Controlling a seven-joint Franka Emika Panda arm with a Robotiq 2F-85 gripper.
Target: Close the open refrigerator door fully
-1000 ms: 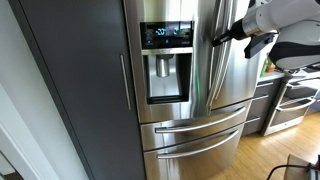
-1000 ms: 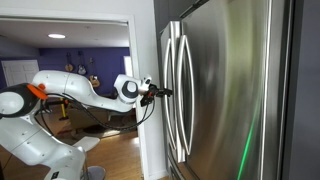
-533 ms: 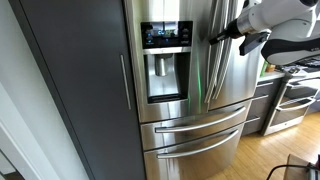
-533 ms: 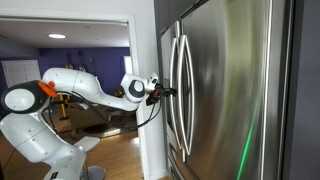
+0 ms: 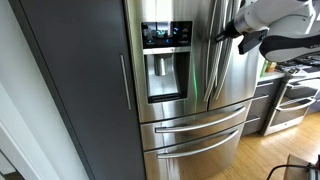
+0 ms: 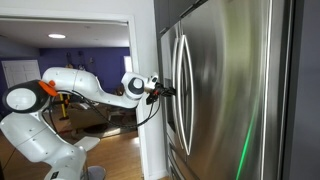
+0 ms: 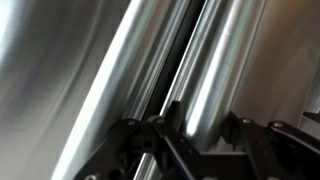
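Nearly shut, refrigerator door (image 5: 165, 112): left upper leaf of the fridge, its face looking about level with the plain steel door (image 5: 238, 80) to its right. Whether the seal has seated cannot be told.
Robot's tool (image 5: 220, 35): about halfway up the long bar handle (image 5: 207, 70). In an exterior view the tool (image 6: 160, 89) is touching the bars or just beside them. I cannot tell whether it is set wide or narrow.
Step in hand: the door has been pushed to. Any further push is best done square into the door, close to the handle-side edge and far from the hinge, slowly and straight.
Risk: round, polished bars give little purchase, so a glancing push would likely skid sideways.
Wrist view: twin bar handles (image 7: 205, 80), cylindrical and mirror-bright, with a thin dark seam between them and dark tool linkages along the near edge.
Materials: brushed stainless steel, a glossy black dispenser recess (image 5: 167, 78) and a blue-lit display panel (image 5: 166, 34).
Surroundings: matte dark cabinet panel (image 5: 80, 90) at left, with wide lower drawers (image 5: 195, 138) and their bowed horizontal handles beneath.
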